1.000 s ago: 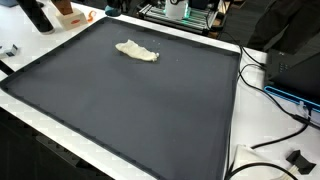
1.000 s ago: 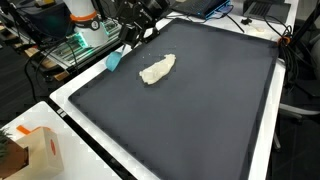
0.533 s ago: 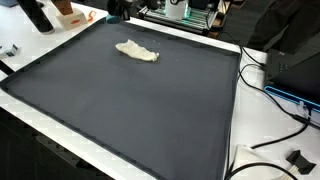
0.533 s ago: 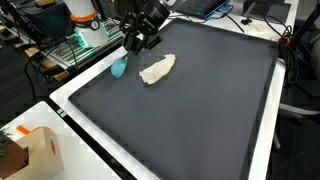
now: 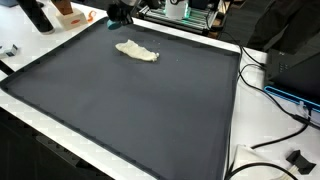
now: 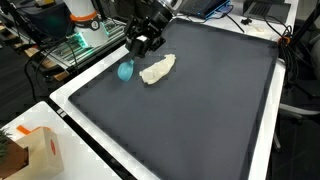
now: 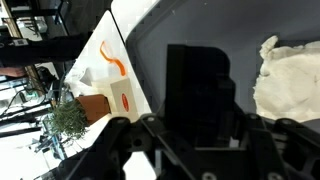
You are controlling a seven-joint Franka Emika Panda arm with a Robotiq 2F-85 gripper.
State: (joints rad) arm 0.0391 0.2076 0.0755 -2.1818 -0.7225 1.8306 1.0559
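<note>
Hovering by the edge of the black mat (image 6: 200, 110), the gripper (image 6: 138, 45) hangs at eleven o'clock from the crumpled white cloth (image 6: 157, 69). How wide its jaws stand I cannot tell. The cloth looks light, limp and soft, so a raised fold seems best to pinch.

The white cloth (image 7: 288, 80) runs off the wrist view's right edge, and the gripper (image 6: 141, 45) grips a blue object.

Your arm (image 6: 158, 10) reaches down at a slant, its wrist bent and the gripper (image 6: 138, 47) hanging low below it, tips downward. In the wrist view, the held object shows between the fingers (image 7: 200, 95) as one dark block.
</note>
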